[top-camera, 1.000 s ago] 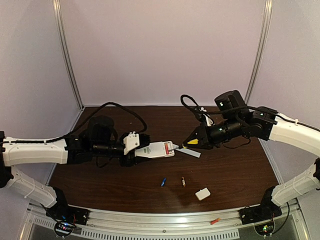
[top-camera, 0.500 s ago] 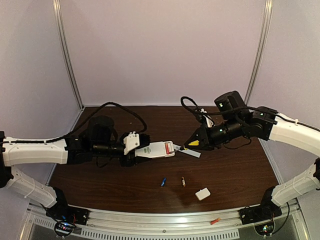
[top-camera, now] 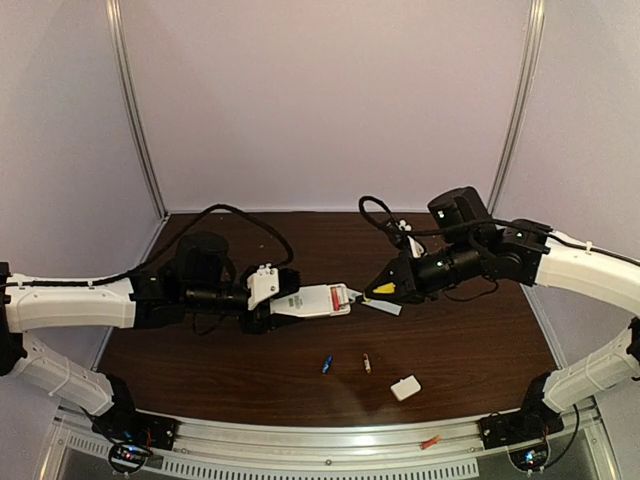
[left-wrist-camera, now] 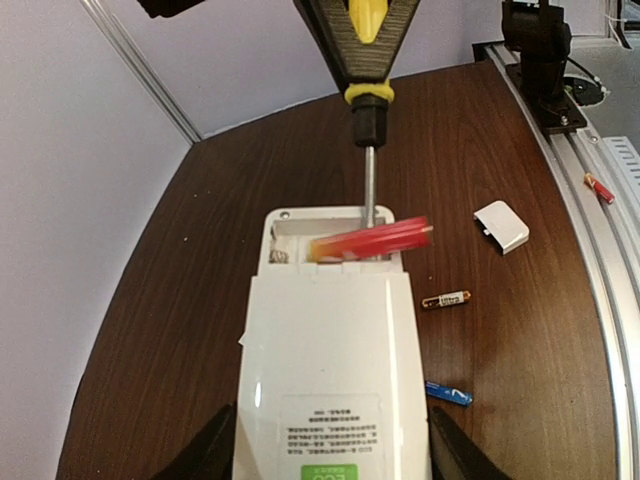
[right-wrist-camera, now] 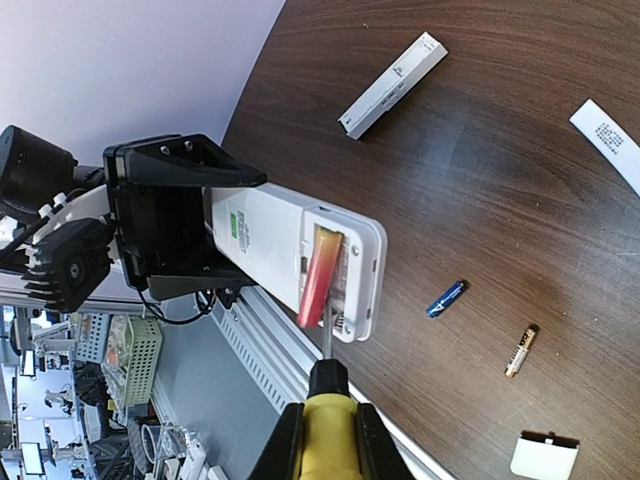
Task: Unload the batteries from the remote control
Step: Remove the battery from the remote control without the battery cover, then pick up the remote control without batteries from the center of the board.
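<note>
Remote (top-camera: 318, 300): white, held level above the desk (top-camera: 480, 340), back upward, battery bay open at its far end; left gripper (top-camera: 268, 303) clamped on its near end, one finger on each long side. Screwdriver (left-wrist-camera: 368, 100): yellow handle pinched in the right gripper (top-camera: 395, 283), shaft pointing into the open bay beside the bay's cell. Red cell (left-wrist-camera: 370, 240): lies across the bay, tilted with one end raised over the rim (blurred in the left wrist view; contact with the tip cannot be told). Blue cell (top-camera: 327, 365) and gold cell (top-camera: 367, 364): loose on the desk near each other, not touching, nearer the arm bases than the remote. Cover (top-camera: 405, 388): small, white, flat on the desk, right of the gold cell.
</note>
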You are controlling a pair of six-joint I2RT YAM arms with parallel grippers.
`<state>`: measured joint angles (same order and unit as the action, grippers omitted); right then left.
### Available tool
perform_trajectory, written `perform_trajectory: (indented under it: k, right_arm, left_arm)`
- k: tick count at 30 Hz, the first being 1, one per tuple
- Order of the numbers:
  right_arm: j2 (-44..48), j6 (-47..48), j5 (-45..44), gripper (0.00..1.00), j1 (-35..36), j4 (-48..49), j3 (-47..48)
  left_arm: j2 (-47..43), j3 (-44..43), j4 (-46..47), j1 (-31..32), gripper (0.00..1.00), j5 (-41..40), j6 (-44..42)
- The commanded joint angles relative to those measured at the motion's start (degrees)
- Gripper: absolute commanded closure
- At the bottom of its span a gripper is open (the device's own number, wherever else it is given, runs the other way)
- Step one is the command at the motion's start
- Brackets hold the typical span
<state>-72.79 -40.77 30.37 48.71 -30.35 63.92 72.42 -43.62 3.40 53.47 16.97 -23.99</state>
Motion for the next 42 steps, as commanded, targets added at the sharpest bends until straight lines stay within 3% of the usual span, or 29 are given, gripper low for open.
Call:
perform_trajectory:
  k: [1, 28, 36, 42]
  right_arm:
    - [0.28, -1.16, 2.44, 1.0, -0.36, 5.55, -2.27]
    - [0.86, -1.02, 1.89, 1.0, -0.31, 4.8, -4.36]
    - [0.89, 1.22, 0.35, 1.0, -0.37, 0.64, -1.07]
    - [1.4, 2.69, -3.27, 1.0, -0.64, -3.59, 3.53]
  left_arm:
    - [0.12, -1.74, 4.61, 0.38, 1.0, 2.41, 0.82]
    - [-2.55, 1.34, 3.55, 0.49, 1.0, 1.0, 3.15]
    - [-3.45, 1.18, 2.27, 0.47, 1.0, -2.83, 4.54]
    - [-4.05, -2.22, -0.77, 0.49, 1.0, -11.2, 7.33]
